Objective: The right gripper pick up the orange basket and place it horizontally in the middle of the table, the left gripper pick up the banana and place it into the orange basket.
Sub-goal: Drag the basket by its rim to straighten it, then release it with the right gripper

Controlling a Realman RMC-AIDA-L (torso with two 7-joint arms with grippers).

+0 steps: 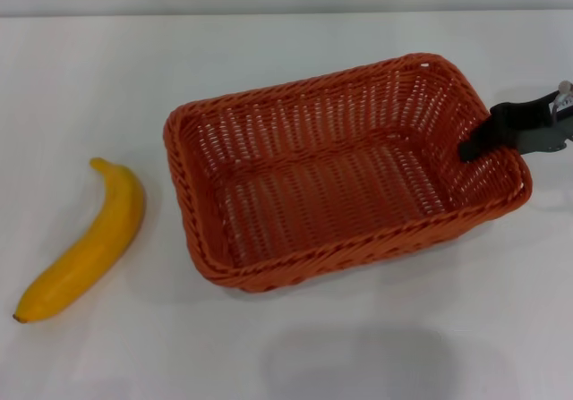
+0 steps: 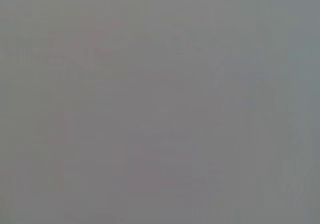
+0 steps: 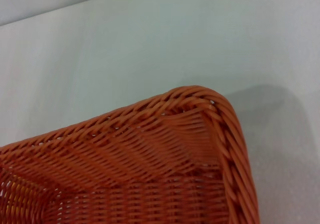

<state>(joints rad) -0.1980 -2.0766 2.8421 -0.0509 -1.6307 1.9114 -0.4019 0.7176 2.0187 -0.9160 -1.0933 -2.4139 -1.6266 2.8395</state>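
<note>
One orange basket (image 1: 340, 176) sits at the centre and right of the frame. One banana (image 1: 85, 243) lies at the lower left. One table (image 1: 286, 346) carries both. One gripper, the right gripper (image 1: 479, 140), shows at the right edge.

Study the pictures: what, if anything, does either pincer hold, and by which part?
The right pincer grips the orange basket by the rim of its right short side. The banana lies untouched on the table; the left pincer is out of view.
</note>
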